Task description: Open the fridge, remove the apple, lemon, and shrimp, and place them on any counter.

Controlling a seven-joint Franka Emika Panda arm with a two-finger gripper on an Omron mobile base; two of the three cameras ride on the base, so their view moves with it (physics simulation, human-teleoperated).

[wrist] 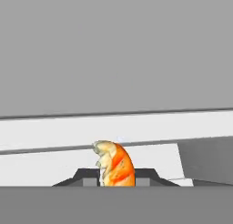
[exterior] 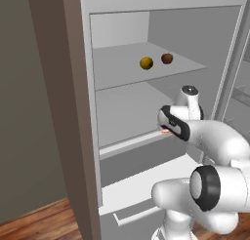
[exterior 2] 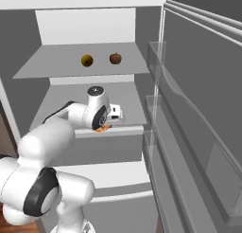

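Tool [wrist: 116, 184] clamped on small orange curled shrimp [wrist: 114, 166], at front lip of middle shelf inside open light-grey fridge [exterior: 88, 112]. Shrimp long axis toward 12 o'clock in hand view. Yellow round lemon [exterior: 146, 63], dark red apple [exterior: 167, 58] on shelf above, 11 o'clock from tool.

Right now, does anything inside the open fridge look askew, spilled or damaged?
Nothing stands out. The lemon and apple sit apart on the upper shelf of the fridge, and the pincer is shut on the shrimp at the middle shelf's front edge.
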